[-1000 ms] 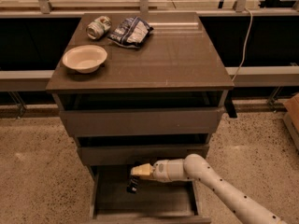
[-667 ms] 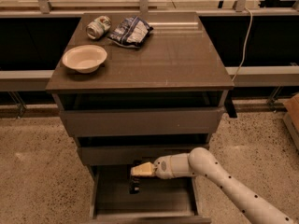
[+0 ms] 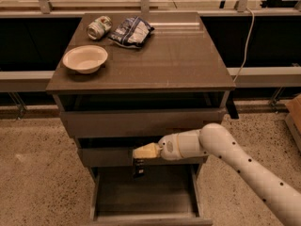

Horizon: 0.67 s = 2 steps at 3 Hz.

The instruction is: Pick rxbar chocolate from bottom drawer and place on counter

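Observation:
My gripper (image 3: 140, 153) is in front of the middle drawer, above the open bottom drawer (image 3: 146, 219). It is shut on the rxbar chocolate (image 3: 138, 168), a small black bar that hangs down from the cream fingertips, clear of the drawer floor. The arm reaches in from the lower right. The counter (image 3: 174, 65) is the glossy brown top of the cabinet, well above the gripper.
On the counter's far left stand a cream bowl (image 3: 85, 59), a crushed can (image 3: 99, 27) and a blue-white snack bag (image 3: 131, 31). The two upper drawers (image 3: 141, 122) are slightly ajar. A cable (image 3: 244, 41) hangs at the right. A low rail runs behind the cabinet.
The gripper has risen from inside the bottom drawer to the middle drawer's height, and the black bar has come up with it.

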Available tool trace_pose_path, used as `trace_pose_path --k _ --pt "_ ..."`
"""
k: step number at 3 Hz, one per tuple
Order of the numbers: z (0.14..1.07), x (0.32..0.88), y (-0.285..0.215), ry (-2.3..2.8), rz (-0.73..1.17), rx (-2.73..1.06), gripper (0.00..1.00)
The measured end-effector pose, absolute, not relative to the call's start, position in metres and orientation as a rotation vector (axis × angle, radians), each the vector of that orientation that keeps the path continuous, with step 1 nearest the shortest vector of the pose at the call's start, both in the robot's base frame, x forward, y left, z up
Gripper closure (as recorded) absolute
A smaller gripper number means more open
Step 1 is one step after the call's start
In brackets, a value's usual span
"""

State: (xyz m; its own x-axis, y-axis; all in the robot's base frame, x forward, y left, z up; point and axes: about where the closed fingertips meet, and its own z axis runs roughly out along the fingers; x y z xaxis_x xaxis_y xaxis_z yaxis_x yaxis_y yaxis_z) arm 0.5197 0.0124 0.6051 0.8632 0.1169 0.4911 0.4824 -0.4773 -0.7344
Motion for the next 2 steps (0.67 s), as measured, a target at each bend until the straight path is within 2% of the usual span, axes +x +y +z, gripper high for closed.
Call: trace_pose_path --k 2 --pt "0.759 0.541 -0.011 -0.409 -0.553 -2.114 1.0"
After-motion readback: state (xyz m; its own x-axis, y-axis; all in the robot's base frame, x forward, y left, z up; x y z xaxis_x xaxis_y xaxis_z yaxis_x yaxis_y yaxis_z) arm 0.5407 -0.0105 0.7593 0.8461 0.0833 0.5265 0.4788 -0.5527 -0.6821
